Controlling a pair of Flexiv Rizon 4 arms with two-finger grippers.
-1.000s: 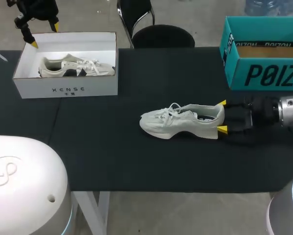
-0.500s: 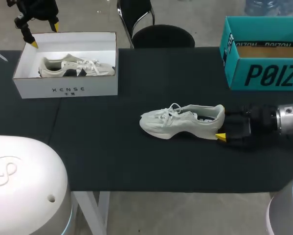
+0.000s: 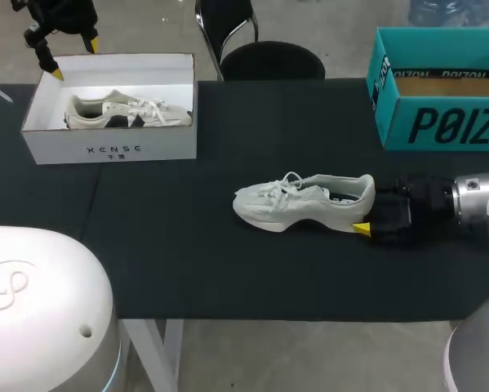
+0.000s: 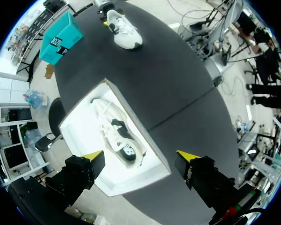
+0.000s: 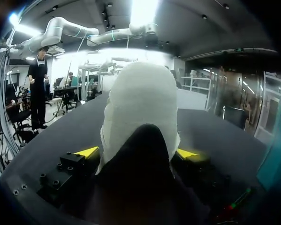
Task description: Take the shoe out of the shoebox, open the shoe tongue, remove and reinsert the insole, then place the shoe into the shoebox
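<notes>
Sneaker [image 3: 305,204] is out of the box and upright on its sole, mid-frame slightly right on the black table [image 3: 187,245], toe pointing frame-left.

Right gripper [image 3: 368,204] comes in from the right edge and straddles the heel. One yellow tip shows at the near side of the sole; the far one is hidden behind the collar. In the right wrist view the sneaker [image 5: 140,122] fills the space between the fingers, with both tips against its sides, so I read the right gripper [image 5: 138,152] as clamped on the heel at moderate width. Likely reason: pin the shoe from behind so the tongue and insole can be worked from the front.

Left gripper [image 3: 74,57] is parked at the upper left, above the far left corner of the white shoebox [image 3: 109,151], fingers spread wide and holding nothing. From its wrist view the left gripper [image 4: 140,155] looks down into that box.

A second sneaker [image 3: 126,110] lies in the white shoebox, so return space is tight. Teal box [image 3: 440,122] at upper right sits close behind the right arm. The path from the left gripper to the tongue looks unobstructed.
</notes>
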